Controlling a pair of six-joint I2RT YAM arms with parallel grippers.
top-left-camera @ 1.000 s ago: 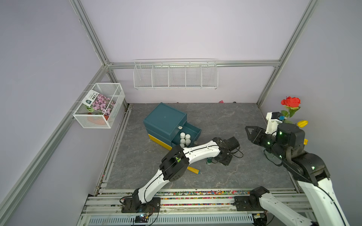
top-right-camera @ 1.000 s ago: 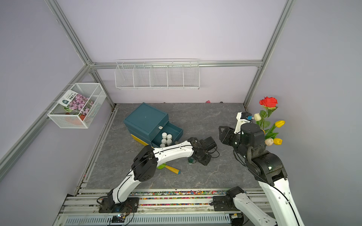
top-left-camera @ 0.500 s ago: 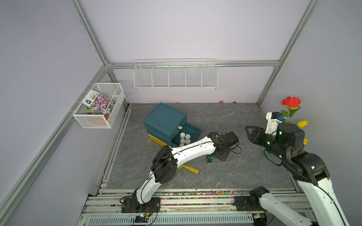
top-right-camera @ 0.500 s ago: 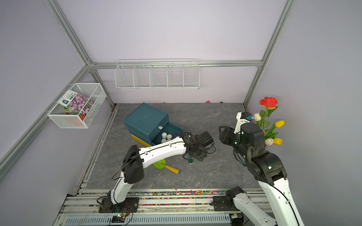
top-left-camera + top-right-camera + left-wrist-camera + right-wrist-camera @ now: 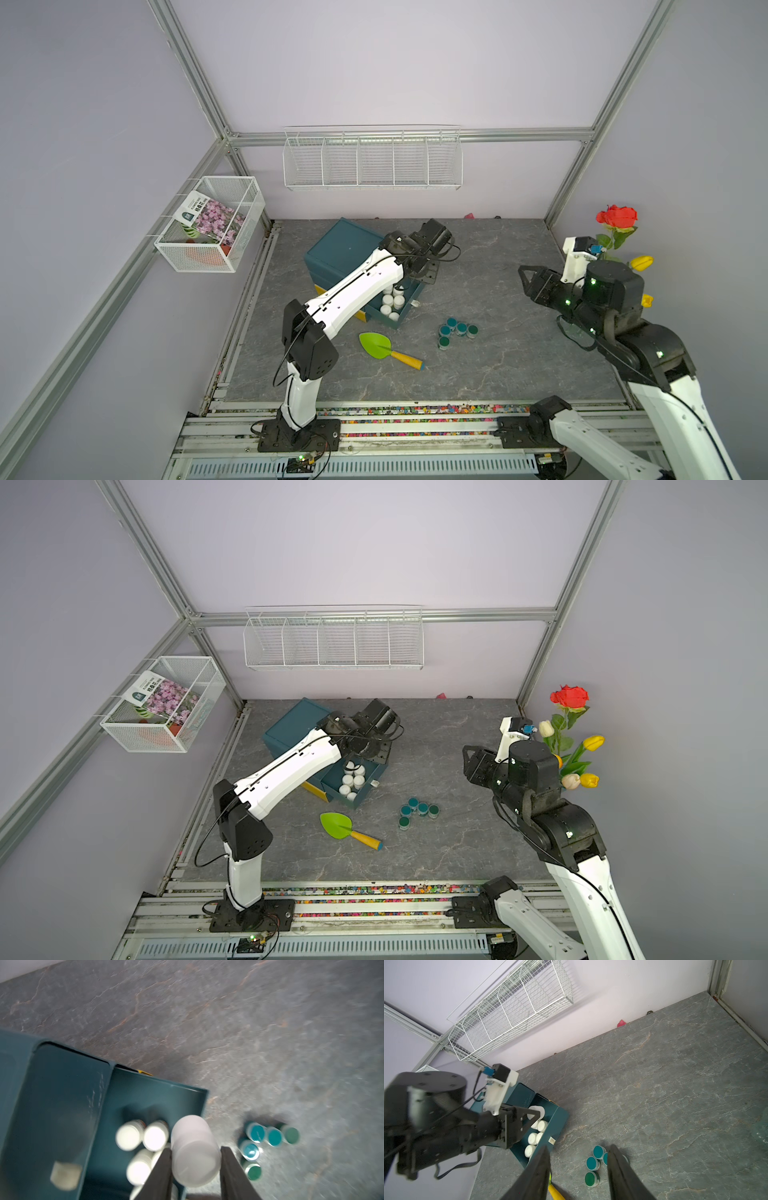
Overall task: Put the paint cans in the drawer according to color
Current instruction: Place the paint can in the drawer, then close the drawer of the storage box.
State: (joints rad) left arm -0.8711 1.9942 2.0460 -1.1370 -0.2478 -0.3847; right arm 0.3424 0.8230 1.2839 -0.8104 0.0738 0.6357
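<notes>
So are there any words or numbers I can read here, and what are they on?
On the seed packet in the wire basket: printed characters, too small to read.
On the white tag on the drawer: too blurred to read.
On the paint can lids: no writing shows.

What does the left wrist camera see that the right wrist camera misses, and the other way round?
Only the left wrist view: all five blue-green cans unobstructed, and a close look along the left gripper, shut on the white can. Only the right wrist view: the wire rack on the wall, the trowel's yellow handle, and the open, empty right gripper. Both: the open drawer with white cans inside, the held white can, and blue-green cans standing outside it.
</notes>
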